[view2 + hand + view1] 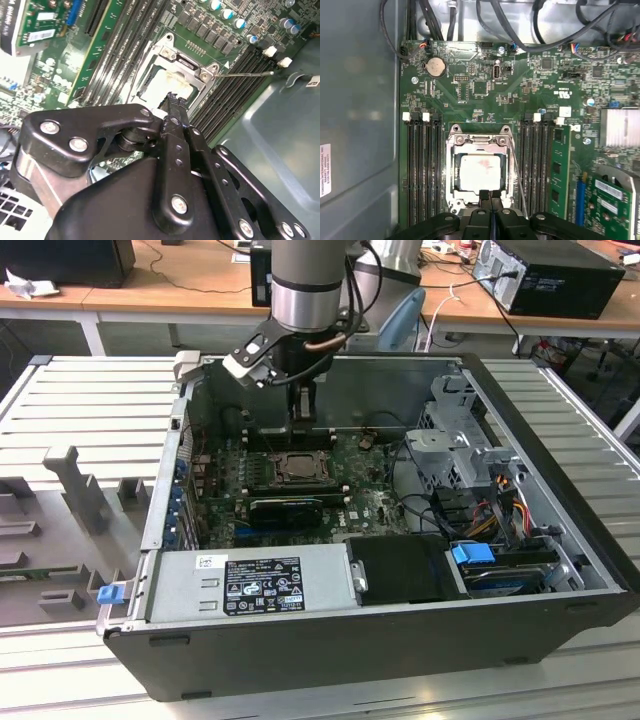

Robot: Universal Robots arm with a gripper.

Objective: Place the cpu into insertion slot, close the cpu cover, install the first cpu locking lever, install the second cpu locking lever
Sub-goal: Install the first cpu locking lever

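Gripper (490,196): fingers pressed together with nothing between them (a thin seam shows where the tips meet); it sits low over the near edge of the socket, with the tips overlapping that edge in both wrist views.
Cpu (481,169): silvery square lying flat inside the insertion slot (278,478), with a faint reddish smear on its top.
Cpu cover (452,167): grey metal frame lying flat around the chip, which shows through its window.
Locking lever (514,172): thin metal rod running along one side of the socket, just beside the memory slots (422,170); in the second wrist view its end (245,74) juts out across them.
Motherboard (470,90): green, lying in the open computer case (560,500).
Arm position: in the exterior view, reaching down into the case from its far side.
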